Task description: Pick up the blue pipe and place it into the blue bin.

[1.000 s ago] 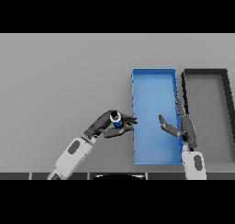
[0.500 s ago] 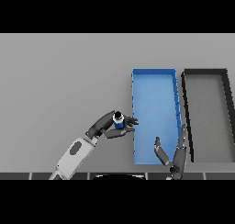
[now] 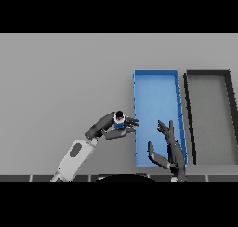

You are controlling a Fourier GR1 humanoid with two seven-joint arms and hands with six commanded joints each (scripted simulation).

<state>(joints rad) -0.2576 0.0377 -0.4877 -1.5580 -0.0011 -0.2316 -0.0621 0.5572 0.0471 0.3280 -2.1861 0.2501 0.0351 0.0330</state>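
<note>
I'm looking down at the grey table [image 3: 56,82], and I'm seeing a wide bare stretch of it running across the left and far side. The blue bin [image 3: 156,73] is lying lengthwise on the right, and a dark bin [image 3: 208,73] is sitting just beside it on its right, their long walls nearly touching. My left hand [image 3: 113,126] is hovering right at the blue bin's left wall, fingertips just reaching over that edge, with the arm angling in from the lower left. Its fingers and thumb are curling round the blue pipe [image 3: 119,122], which I'm holding upright just outside the bin's left rim. The pipe is showing as a short blue cylinder with a dark, ringed top end and a pale band under it. My right hand [image 3: 170,151] is hanging over the near end of the blue bin, fingers spread and relaxed, holding nothing.
</note>
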